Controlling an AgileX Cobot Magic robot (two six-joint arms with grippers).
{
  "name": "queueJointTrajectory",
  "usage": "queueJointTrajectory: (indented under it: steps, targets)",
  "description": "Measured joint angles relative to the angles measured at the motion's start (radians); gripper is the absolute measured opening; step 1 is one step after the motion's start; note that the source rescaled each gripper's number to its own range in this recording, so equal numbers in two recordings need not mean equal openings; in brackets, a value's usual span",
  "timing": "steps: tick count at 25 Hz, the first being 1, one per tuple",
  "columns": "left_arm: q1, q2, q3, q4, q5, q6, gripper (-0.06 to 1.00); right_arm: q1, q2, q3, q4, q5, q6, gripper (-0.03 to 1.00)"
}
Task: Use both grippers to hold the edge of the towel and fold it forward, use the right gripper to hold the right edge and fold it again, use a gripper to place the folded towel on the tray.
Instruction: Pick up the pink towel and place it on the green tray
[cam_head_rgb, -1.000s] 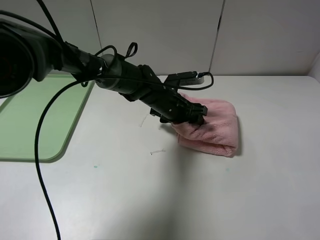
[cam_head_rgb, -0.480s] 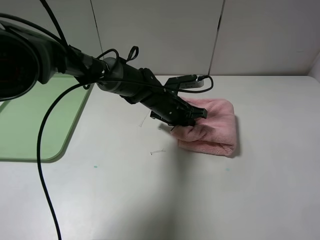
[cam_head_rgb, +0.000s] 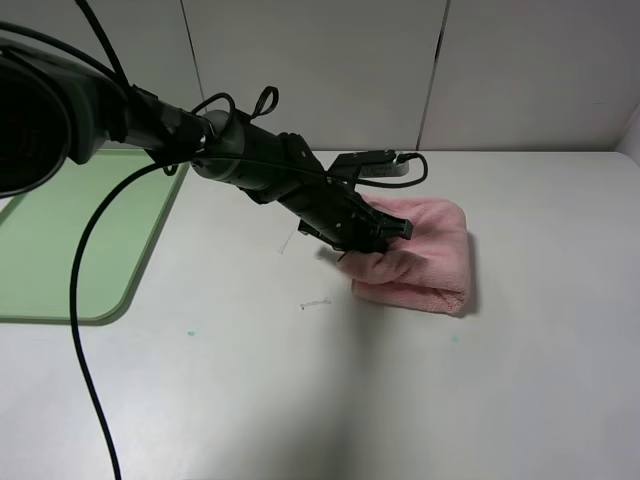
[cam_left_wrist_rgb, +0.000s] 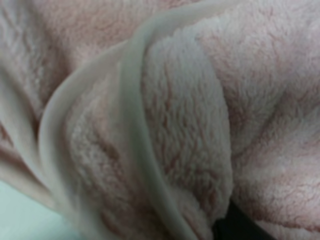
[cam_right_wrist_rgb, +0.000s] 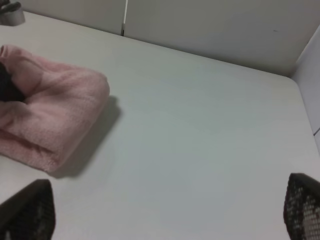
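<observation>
The pink towel (cam_head_rgb: 430, 255) lies folded into a thick bundle right of the table's middle. My left gripper (cam_head_rgb: 388, 234) reaches across from the left and is shut on the towel's left side, which is bunched up under the jaws. The left wrist view is filled with the towel (cam_left_wrist_rgb: 190, 125) and its pale hem (cam_left_wrist_rgb: 135, 130) curving through it. The right wrist view has the towel (cam_right_wrist_rgb: 50, 110) to one side and my right gripper (cam_right_wrist_rgb: 165, 212) open over bare table, well apart from it. The light green tray (cam_head_rgb: 60, 240) lies at the far left, partly hidden by the left arm.
A small grey camera mount sits on the left arm's wrist. A thin white scrap (cam_head_rgb: 315, 303) lies on the table in front of the arm. White wall panels close off the back.
My left gripper has closed on the towel's left side. That side is now gathered up and pulled a little leftward. The right gripper shows no change.
</observation>
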Motion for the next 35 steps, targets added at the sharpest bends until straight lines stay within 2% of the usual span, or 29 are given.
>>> queueJointTrajectory:
  steps: [17, 24, 35]
  targets:
    - [0.104, -0.158, 0.047, 0.278, 0.078, -0.156, 0.17, 0.0, 0.0, 0.0, 0.004, 0.0, 0.0, 1.0]
    - [0.184, -0.272, 0.163, 0.304, 0.076, -0.171, 0.17, 0.0, 0.0, 0.0, 0.004, 0.0, 0.0, 1.0]
    - [0.374, -0.441, 0.344, 0.355, 0.082, -0.171, 0.17, 0.0, 0.0, 0.0, 0.004, 0.0, 0.0, 1.0]
